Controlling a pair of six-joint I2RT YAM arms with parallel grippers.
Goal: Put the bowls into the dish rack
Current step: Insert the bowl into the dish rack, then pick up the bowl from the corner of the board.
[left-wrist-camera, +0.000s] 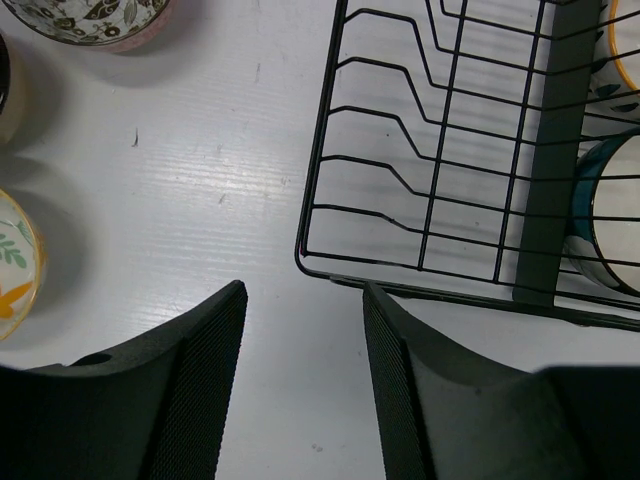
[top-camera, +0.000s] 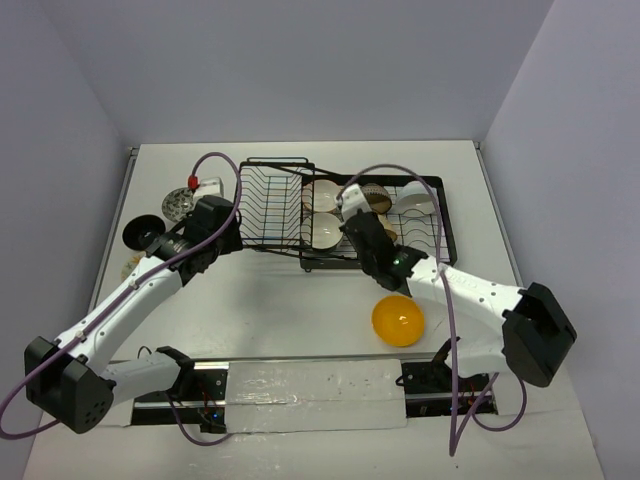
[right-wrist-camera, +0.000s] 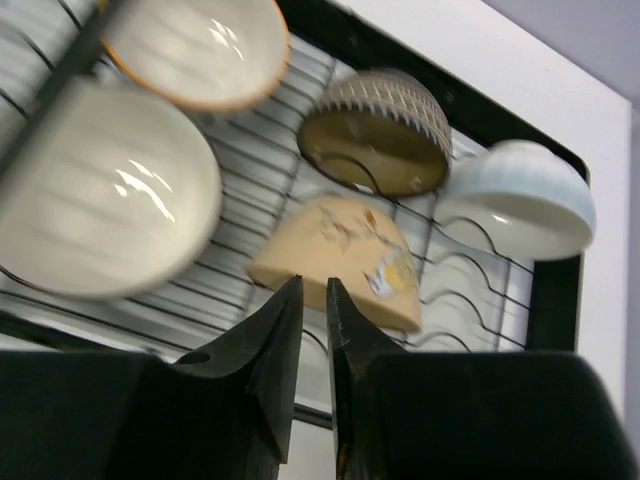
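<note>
Left end effector (left-wrist-camera: 303, 300): fingers set fairly wide, nothing between them; above bare table (top-camera: 290, 300), just beside the near left corner of the dish rack (top-camera: 272, 205).
Right end effector (right-wrist-camera: 313, 290): fingers drawn to a narrow slit, nothing in it; over the rack's flat tray section, close to a tan bowl (right-wrist-camera: 340, 255).
Dish rack: middle of the table, basket section on the left, tray section on the right.
Top view: orange-yellow bowl (top-camera: 398, 321) on the table in front of the rack, apart from it, beside the right arm; black bowl (top-camera: 140, 233) on the table left of the rack.
Left wrist view: leaf-painted bowl (left-wrist-camera: 12, 265) and dark-patterned bowl (left-wrist-camera: 90, 15) on the table left of the rack, both cut by the frame edge.
Right wrist view: tan bowl mouth-down and tilted on the wires; brown bowl (right-wrist-camera: 375, 135) with a zigzag band, on its side; white bowl (right-wrist-camera: 520, 200) mouth-down to its right; large cream bowl (right-wrist-camera: 100, 200) at left.
</note>
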